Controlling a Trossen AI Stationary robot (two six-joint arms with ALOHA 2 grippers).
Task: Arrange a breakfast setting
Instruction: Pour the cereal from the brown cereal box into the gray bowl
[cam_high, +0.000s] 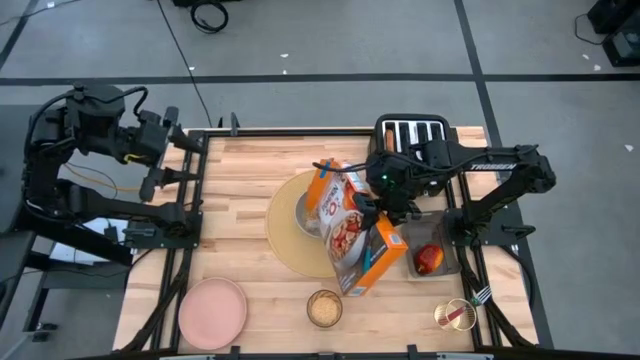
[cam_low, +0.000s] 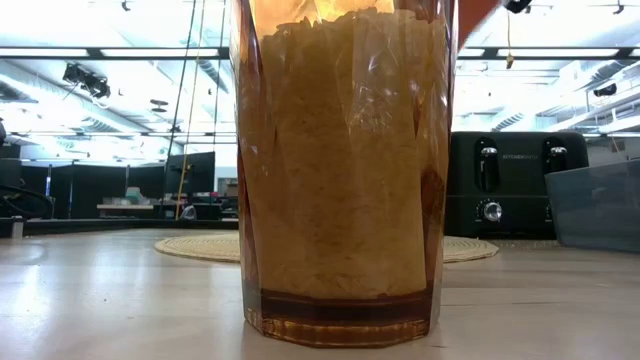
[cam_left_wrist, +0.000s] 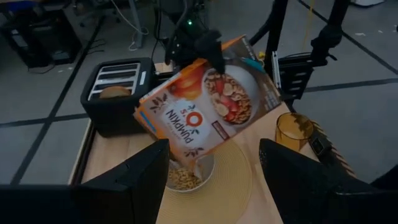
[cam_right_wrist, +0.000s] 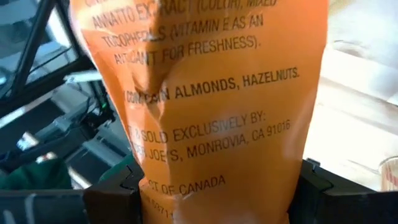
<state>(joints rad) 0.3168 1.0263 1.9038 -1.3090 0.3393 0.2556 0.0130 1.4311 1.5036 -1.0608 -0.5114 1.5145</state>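
- Table: pale wood planks, smooth and matt, framed in black metal.
- Placemat, at the table's centre: woven tan fibre, rough.
- Cereal box, tilted over the placemat: printed orange cardboard with a slight sheen.
- Bowl, on the placemat under the box: smooth grey, ceramic-looking.
- Plate, near the table's front left corner: pink, matt, smooth.
- Glass, at the table's front edge: clear amber, glossy, faceted base.
- Toaster, at the table's back: glossy black casing, shiny metal knobs.
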